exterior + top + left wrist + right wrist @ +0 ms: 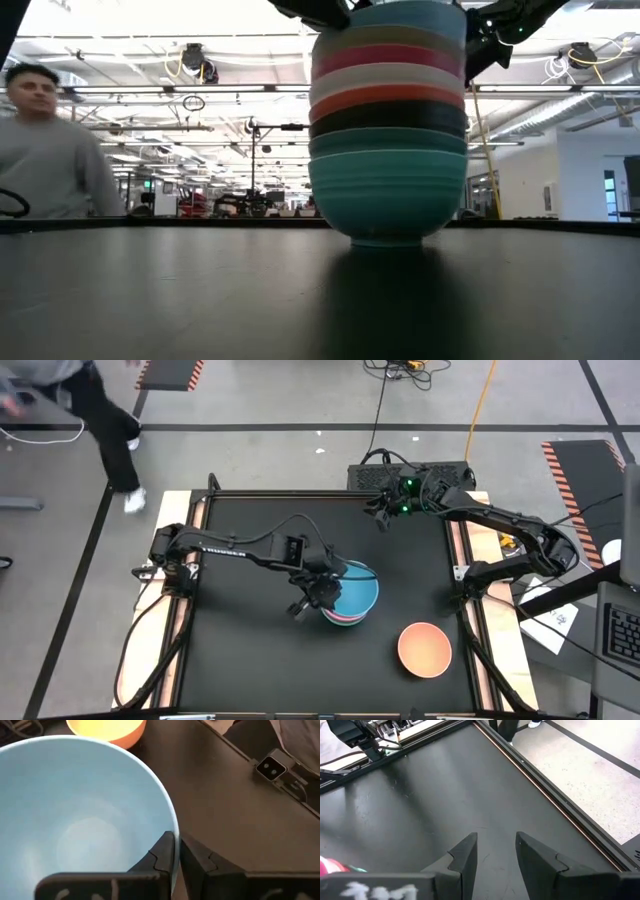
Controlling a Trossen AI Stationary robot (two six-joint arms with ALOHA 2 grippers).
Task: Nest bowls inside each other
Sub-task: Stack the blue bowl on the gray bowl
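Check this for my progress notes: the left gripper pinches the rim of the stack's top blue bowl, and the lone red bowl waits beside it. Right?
One slip: the lone bowl is peach-orange, not red, as the high view shows. The left gripper does pinch the blue bowl's rim.

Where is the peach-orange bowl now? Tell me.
In the high view the peach-orange bowl sits alone on the table's right-front area, apart from the stack of bowls at centre.
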